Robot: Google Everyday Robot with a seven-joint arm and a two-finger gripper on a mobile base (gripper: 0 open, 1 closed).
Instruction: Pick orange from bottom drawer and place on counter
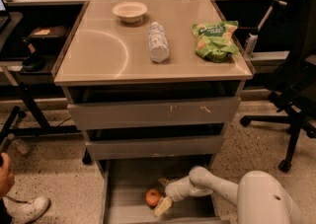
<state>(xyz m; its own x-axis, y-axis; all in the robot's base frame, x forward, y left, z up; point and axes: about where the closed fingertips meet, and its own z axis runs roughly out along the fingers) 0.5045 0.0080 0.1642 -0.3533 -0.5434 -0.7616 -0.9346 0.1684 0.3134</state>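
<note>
Orange (153,197) sat on the floor of the open bottom drawer (127,184), low centre of the frame, towards the drawer's front. Gripper (163,206) was down inside the drawer, just right of and below the orange, appearing to touch its lower right side. The gripper was fully open and had no hold on the fruit. The arm came in from the lower right of the frame over the drawer's right edge.

Counter (98,55) filled the upper middle of the frame. On it were a bowl (130,11) at the back, a bottle (158,43) lying on its side in the centre and a green snack bag (216,39) on the right. The left and front parts were bare.

Risks, as a judgement:
- The orange is round and smooth. A contact off to one side could roll it away across the flat drawer floor instead of seating it for a grasp.
- The two upper drawers overhang the lift path, so a straight rise could knock the orange or the wrist on their fronts.
- A weak grip could drop the fruit on the way up to the counter.
- A placement near the bottle could set it rolling.
</note>
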